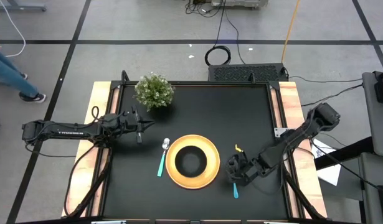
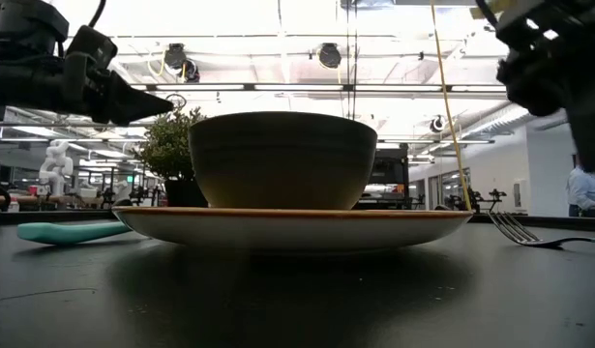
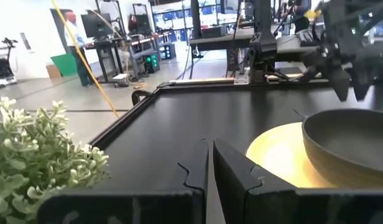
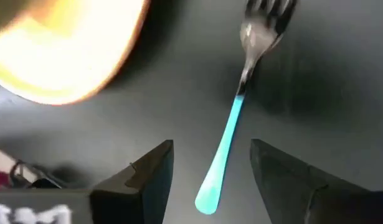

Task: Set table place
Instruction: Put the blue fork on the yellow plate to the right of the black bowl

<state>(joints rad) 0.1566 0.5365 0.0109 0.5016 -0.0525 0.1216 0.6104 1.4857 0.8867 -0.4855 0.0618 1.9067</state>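
- Black counter (image 1: 253,106) with wood side strips; potted plant (image 1: 154,91) near the far-left corner; lab room behind.
- Right claw (image 4: 211,163) spread wide above the fork (image 4: 241,99), holding nothing.
- Left claw (image 3: 210,163) closed, empty, beside the plant.
- Yellow plate (image 1: 192,161) with black bowl (image 1: 191,160) near the front edge; spoon (image 1: 162,158) left of it, fork right.

- The left gripper (image 1: 140,129) hangs at about nine o'clock, arm stretched inward, fingers (image 3: 231,163) pressed together.
- The right gripper (image 1: 236,176) sits low near four o'clock, jaws spread, pointing down.
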